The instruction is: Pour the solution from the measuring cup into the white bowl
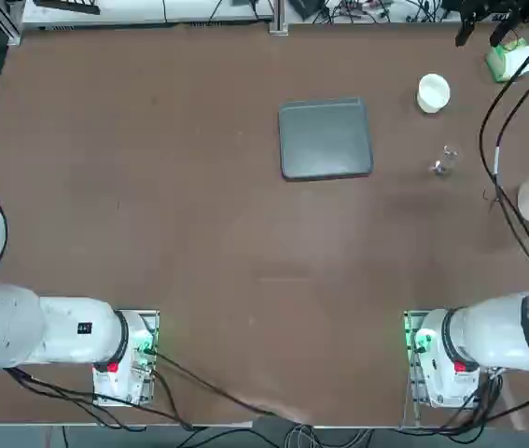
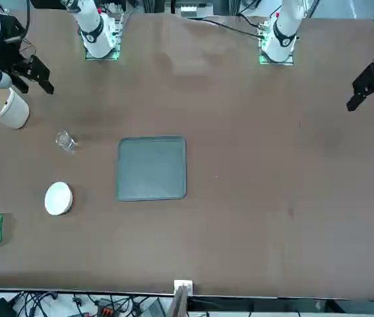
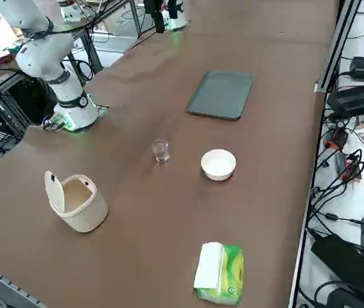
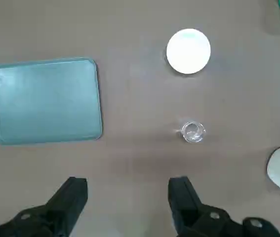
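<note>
On the bare brown bench, between the bowl and the robot's own side, the cup stands upright, transparent and untouched. Beyond it lies the bowl, small, white and near the cup, with nothing over its mouth. The tray, flat and grey, is to the left of both; the bin, off-white with a raised lid, is to their right, and the green-and-white packet lies beyond it toward the far edge. Raised above the bench, the right gripper has its two fingers spread wide with nothing between them. The stage appears to be the approach, prior to grasping; pouring is not begun. The next move calls for bringing the fingers over the cup, lowering them to either side and closing gently, since small, smooth glass could slip or tip. Only then should it be lifted level toward the bowl.
</note>
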